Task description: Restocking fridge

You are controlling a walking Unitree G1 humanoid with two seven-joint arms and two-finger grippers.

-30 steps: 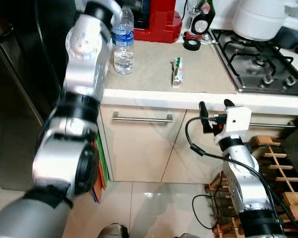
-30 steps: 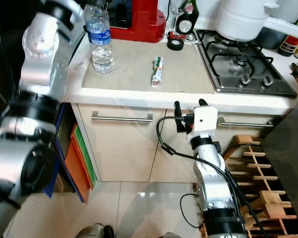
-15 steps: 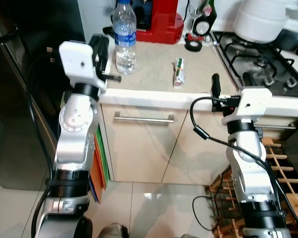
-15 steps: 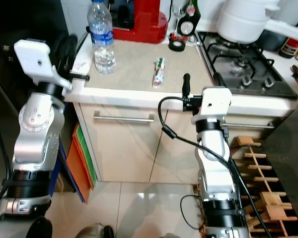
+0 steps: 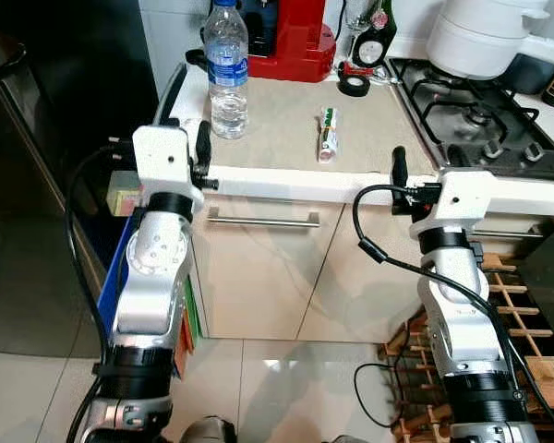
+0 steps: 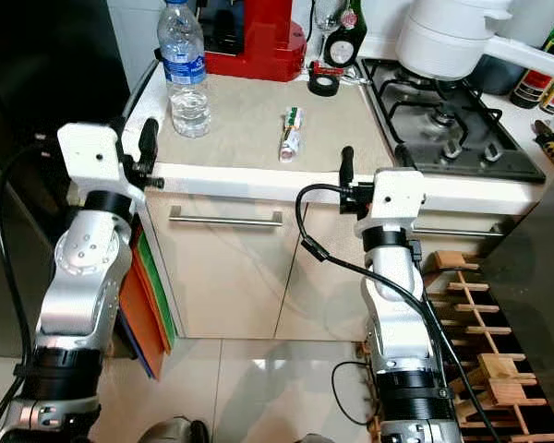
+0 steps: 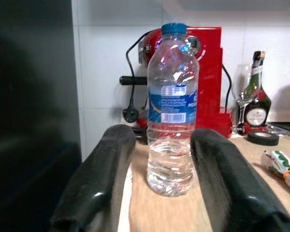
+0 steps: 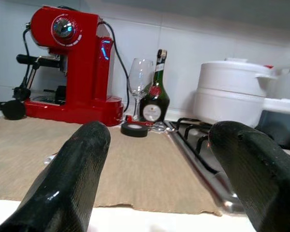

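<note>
Standing before a dark fridge (image 5: 37, 185) and a beige tabletop (image 5: 277, 129), the robot has both arms raised to the counter edge. Its left pincer (image 7: 159, 183), fingers apart, is lined up with a water bottle (image 5: 228, 69) standing upright near the tabletop's left end, not touching it. Its right pincer (image 8: 169, 183) is also apart and empty. Restocking looks barely begun: nothing is held, and the fridge appears closed.
</note>
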